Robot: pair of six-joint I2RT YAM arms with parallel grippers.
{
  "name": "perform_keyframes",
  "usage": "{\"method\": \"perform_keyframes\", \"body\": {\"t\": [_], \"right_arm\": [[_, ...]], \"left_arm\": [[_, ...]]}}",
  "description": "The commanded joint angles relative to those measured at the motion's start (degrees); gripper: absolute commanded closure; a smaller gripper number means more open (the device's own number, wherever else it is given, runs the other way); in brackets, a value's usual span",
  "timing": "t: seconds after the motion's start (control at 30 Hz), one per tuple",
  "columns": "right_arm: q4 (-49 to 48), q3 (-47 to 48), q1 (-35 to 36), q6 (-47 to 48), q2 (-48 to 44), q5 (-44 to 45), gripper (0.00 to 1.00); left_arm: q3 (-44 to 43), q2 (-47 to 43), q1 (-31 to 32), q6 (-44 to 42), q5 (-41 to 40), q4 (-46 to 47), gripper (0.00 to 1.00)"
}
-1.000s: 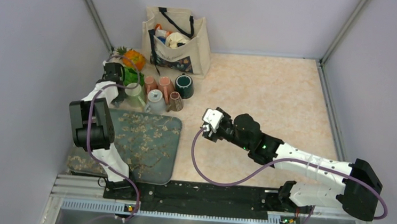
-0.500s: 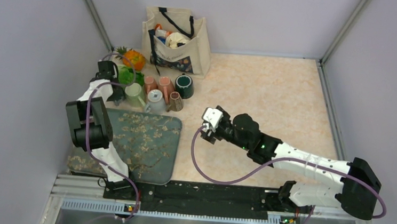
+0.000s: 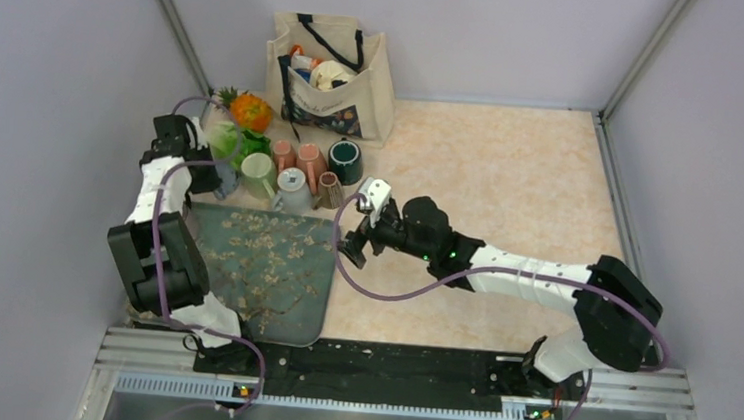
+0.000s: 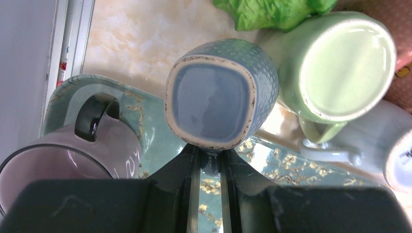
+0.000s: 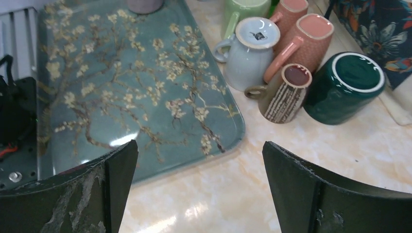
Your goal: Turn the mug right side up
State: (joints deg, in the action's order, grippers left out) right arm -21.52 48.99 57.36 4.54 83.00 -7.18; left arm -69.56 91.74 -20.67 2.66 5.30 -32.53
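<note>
Two arms are pictured bolted to a black plate (image 3: pixel 376 359) fronted by a silver rail (image 3: pixel 333 398). The left arm (image 3: pixel 147 184) and the right arm (image 3: pixel 528 278) are built of white tubes joined by bulky black housings, and a purple cable (image 3: pixel 378 297) is looped along each. A white block (image 3: pixel 375 192) is mounted at the right wrist, and a small green light (image 3: pixel 452 255) is shown behind it. The left hand (image 4: pixel 210 154) and the right hand (image 5: pixel 199 145) are moulded in matt black; the right one's fingers (image 5: pixel 311 199) are marked by grey scuffs.
</note>
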Motion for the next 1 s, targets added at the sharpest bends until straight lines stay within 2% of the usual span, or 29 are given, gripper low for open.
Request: {"method": "perform_keyframes", "body": {"t": [0.0, 0.3, 0.47, 0.57, 0.67, 0.83, 0.97], "right_arm": [[-7.21, 6.02, -0.42, -9.18, 4.39, -3.76, 0.01], [-14.11, 15.39, -0.85, -20.64, 15.34, -4.39, 0.01], [-21.63, 19.62, -4.82, -34.57, 22.65, -11.30, 0.01], [-24.58, 22.15, -6.55, -41.37, 26.37, -12.39, 0.01], [-22.75, 25.25, -6.68, -43.03, 28.37, -11.18, 0.02], [-27.39, 27.20, -6.77, -45.74, 29.67, -11.58, 0.04], [-27.82, 30.52, -7.36, -50.44, 32.13, -13.94, 0.11]], "left_arm": [[0.42, -5.47, -1.28, -0.88, 6.55, -1.14, 1.00], [0.19, -11.12, -1.30, -2.22, 22.44, -3.97, 1.00], [1.00, -15.42, -0.48, -5.62, 27.14, -5.76, 1.00], [1.44, -17.03, 0.55, -5.50, 31.37, -5.44, 1.00], [-0.14, -17.38, 2.25, -4.57, 36.47, -6.32, 1.00], [-1.67, -18.09, 5.16, -3.10, 42.26, -7.19, 1.00], [-2.16, -19.41, 6.91, -0.10, 45.61, -6.90, 1.00]]}}
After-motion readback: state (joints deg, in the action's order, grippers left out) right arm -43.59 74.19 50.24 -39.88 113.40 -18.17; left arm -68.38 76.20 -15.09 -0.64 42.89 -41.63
